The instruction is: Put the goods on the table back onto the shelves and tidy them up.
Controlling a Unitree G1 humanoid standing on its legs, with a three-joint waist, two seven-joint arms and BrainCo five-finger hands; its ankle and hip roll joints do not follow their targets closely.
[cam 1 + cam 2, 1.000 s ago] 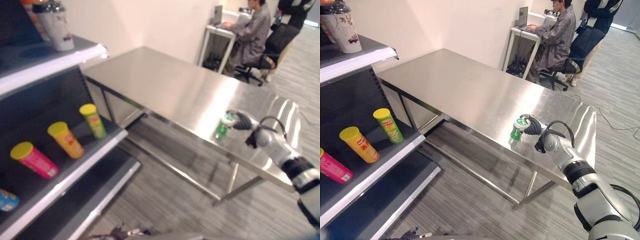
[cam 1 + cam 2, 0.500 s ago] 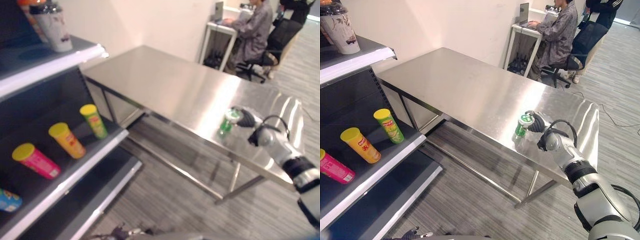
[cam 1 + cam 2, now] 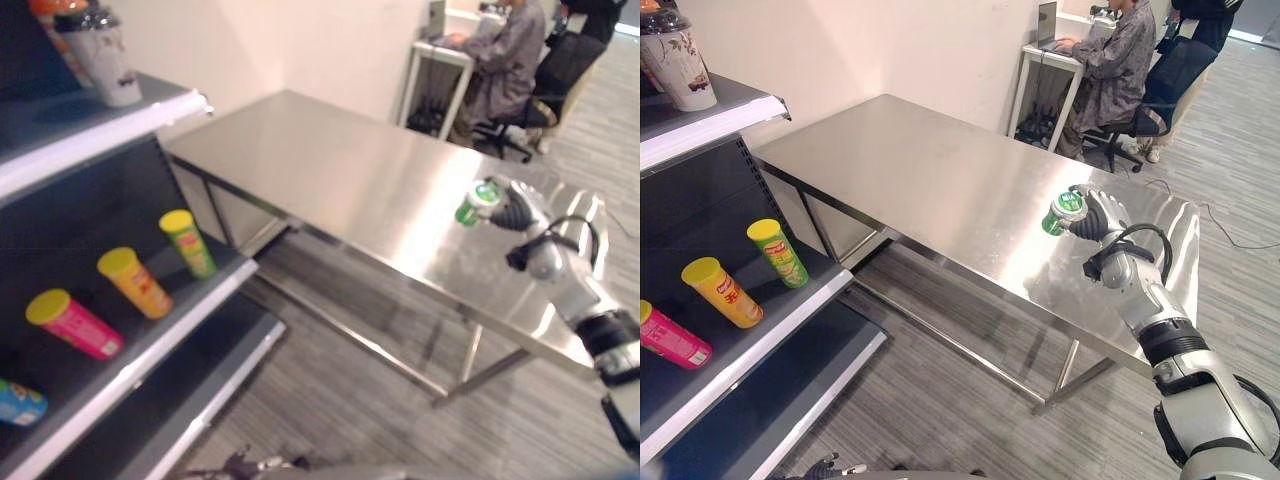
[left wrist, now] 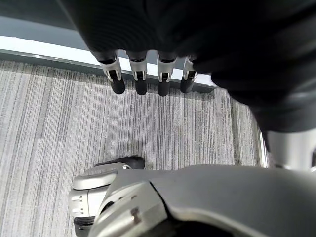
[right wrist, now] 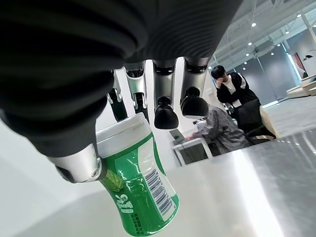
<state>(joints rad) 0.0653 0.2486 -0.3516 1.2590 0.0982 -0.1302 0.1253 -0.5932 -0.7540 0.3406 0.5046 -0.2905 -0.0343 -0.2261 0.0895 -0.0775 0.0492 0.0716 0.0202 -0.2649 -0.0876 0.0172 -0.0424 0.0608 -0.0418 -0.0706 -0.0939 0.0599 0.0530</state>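
While the right hand [image 3: 1096, 218] is pinching the green bottle [image 3: 1065, 211] by its white cap end, fingers on one side and thumb on the other, it is holding it tilted and clear of the steel table [image 3: 940, 190], above the end farthest from the shelves. By my reading, the pick-up step is being completed and the carry is starting. Next, the bottle needs swinging across the table's long front edge toward the shelf unit [image 3: 120, 330], and setting upright on a free stretch of shelf.

On the middle shelf, a green-bodied can [image 3: 186, 241], an orange can [image 3: 133, 280] and a pink can [image 3: 72, 322] are standing in a row near its front edge; a cup [image 3: 100, 58] is standing on the top shelf. The left hand [image 4: 148, 74] is hanging over the striped grey floor, fingers straight and holding nothing.

Beyond the table's far corner, a seated person [image 3: 1115, 75] is working at a small white desk [image 3: 1045, 70].
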